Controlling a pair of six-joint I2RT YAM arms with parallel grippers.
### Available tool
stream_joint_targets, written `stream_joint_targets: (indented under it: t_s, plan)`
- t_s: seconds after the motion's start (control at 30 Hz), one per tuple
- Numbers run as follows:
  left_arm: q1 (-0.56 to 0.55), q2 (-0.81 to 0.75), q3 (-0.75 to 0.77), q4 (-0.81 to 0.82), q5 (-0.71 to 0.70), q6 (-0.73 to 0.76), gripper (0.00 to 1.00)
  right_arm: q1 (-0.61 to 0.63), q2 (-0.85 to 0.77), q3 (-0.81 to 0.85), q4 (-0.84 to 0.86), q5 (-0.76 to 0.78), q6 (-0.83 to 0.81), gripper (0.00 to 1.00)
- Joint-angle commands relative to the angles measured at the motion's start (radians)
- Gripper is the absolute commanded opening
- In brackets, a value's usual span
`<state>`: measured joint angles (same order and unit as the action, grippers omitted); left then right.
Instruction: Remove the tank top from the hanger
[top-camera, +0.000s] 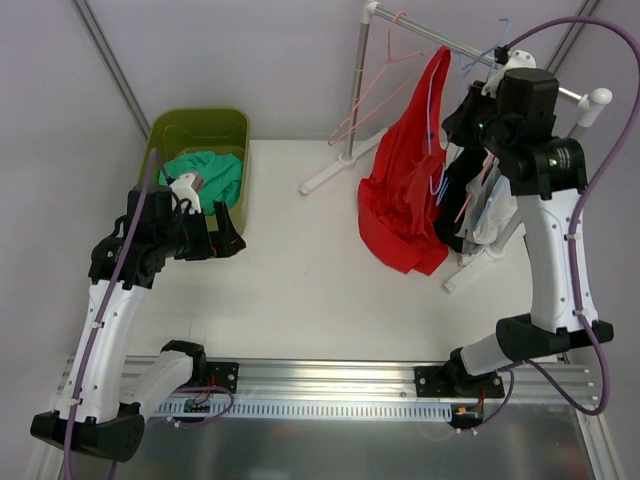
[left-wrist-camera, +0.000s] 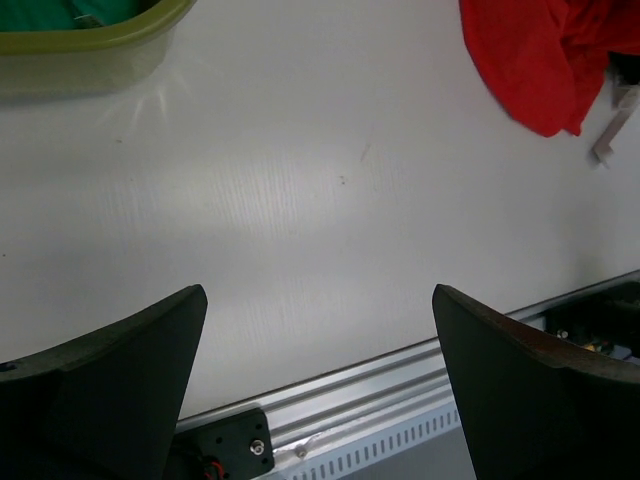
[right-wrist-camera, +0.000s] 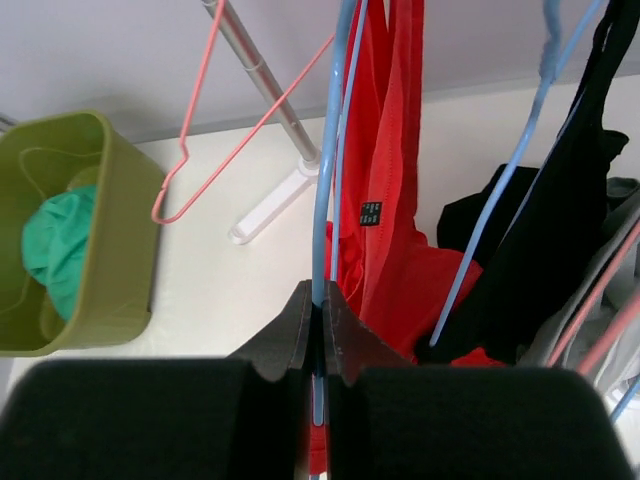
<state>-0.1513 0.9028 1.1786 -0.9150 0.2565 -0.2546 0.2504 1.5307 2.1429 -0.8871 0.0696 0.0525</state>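
Red tank top (top-camera: 405, 200) hangs on the blue hanger (right-wrist-camera: 330, 150) from the rack (top-camera: 365, 60), its bottom down by the rack's feet. My right claw (right-wrist-camera: 320, 310) is pinched tight on the hanger's thin wire. My left claw (left-wrist-camera: 315, 320) is wide apart with nothing in it, far from the rack. I think this is the holding step; next the straps must slip off the wire. My arm hides the hook on the rack, and I cannot see where the straps sit
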Motion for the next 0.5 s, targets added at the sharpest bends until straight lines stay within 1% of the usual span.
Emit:
stream_joint_targets:
  t_s: [0.0, 0.03, 0.07, 0.1, 0.17, 0.2, 0.23, 0.27, 0.3, 0.33, 0.37, 0.4, 0.43, 0.47]
  plan:
    - [-0.007, 0.022, 0.084, 0.005, 0.121, -0.035, 0.99, -0.003, -0.122, -0.04, 0.089, -0.054, 0.044, 0.0]
    - [-0.007, 0.039, 0.128, 0.005, 0.136, -0.055, 0.99, -0.003, -0.145, -0.081, 0.089, -0.071, 0.049, 0.0]
    - [-0.008, 0.047, 0.154, 0.004, 0.157, -0.067, 0.99, -0.002, -0.202, -0.107, 0.089, -0.133, 0.049, 0.0]
    - [-0.014, 0.057, 0.18, 0.007, 0.185, -0.086, 0.99, -0.005, -0.234, -0.132, 0.089, -0.161, 0.047, 0.0]
    - [-0.048, 0.097, 0.265, 0.01, 0.182, -0.141, 0.99, -0.003, -0.3, -0.213, 0.089, -0.224, 0.046, 0.0]
    - [-0.106, 0.113, 0.294, 0.013, 0.172, -0.153, 0.99, -0.003, -0.364, -0.239, 0.082, -0.275, 0.047, 0.0]
    - [-0.141, 0.149, 0.362, 0.016, 0.124, -0.164, 0.99, -0.003, -0.398, -0.264, 0.071, -0.287, 0.056, 0.0]
    - [-0.178, 0.168, 0.4, 0.018, 0.098, -0.166, 0.99, -0.003, -0.43, -0.317, 0.063, -0.328, 0.069, 0.0]
    - [-0.25, 0.189, 0.433, 0.021, 0.074, -0.164, 0.99, -0.002, -0.495, -0.342, 0.059, -0.344, 0.073, 0.0]
    - [-0.284, 0.241, 0.503, 0.024, 0.046, -0.161, 0.99, -0.003, -0.524, -0.363, 0.051, -0.355, 0.079, 0.0]
    - [-0.316, 0.269, 0.542, 0.027, 0.006, -0.157, 0.99, -0.003, -0.552, -0.401, 0.045, -0.393, 0.079, 0.0]
    - [-0.382, 0.301, 0.581, 0.027, -0.017, -0.149, 0.99, -0.002, -0.602, -0.412, 0.037, -0.412, 0.076, 0.0]
    - [-0.414, 0.364, 0.663, 0.034, -0.04, -0.128, 0.99, -0.002, -0.625, -0.422, 0.031, -0.433, 0.07, 0.0]
    - [-0.448, 0.393, 0.706, 0.038, -0.092, -0.117, 0.99, -0.003, -0.647, -0.431, 0.031, -0.497, 0.06, 0.0]
